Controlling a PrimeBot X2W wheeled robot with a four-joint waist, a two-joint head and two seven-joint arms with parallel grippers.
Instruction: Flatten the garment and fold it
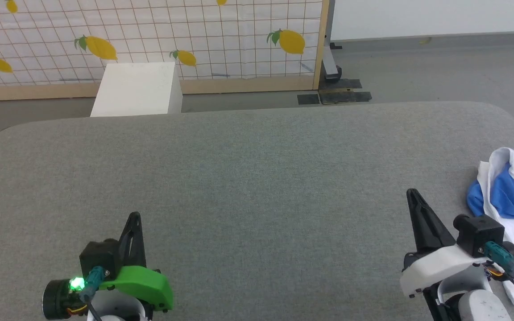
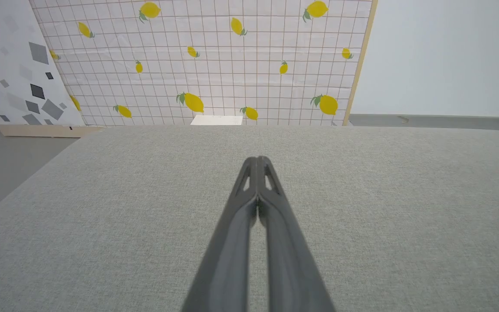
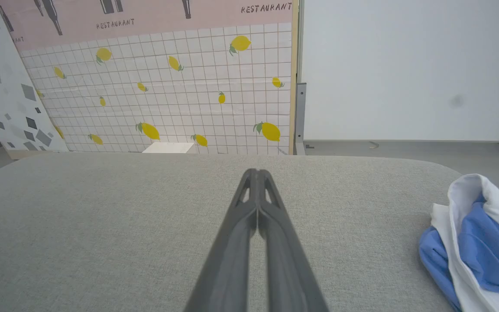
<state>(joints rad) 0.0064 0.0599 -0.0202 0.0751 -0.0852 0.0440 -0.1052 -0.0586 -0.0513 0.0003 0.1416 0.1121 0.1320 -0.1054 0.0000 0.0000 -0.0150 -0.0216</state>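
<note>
The garment [image 1: 513, 196] sits bunched up at the right edge of the tabletop [image 1: 257, 178]. The frame cuts it off and the right wrist [image 1: 480, 234] hides its lower part, so there's no telling sleeves from collar. The left claw [image 1: 134, 217] and right claw [image 1: 412, 192] are both pinched closed on nothing. The right one is near the cloth but not touching it.

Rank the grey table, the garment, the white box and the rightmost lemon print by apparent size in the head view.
1. Grey table, by far.
2. Garment, though cut off by the frame edge.
3. White box; it sits farther back, so its true size against the garment is unsure.
4. Lemon print.
</note>
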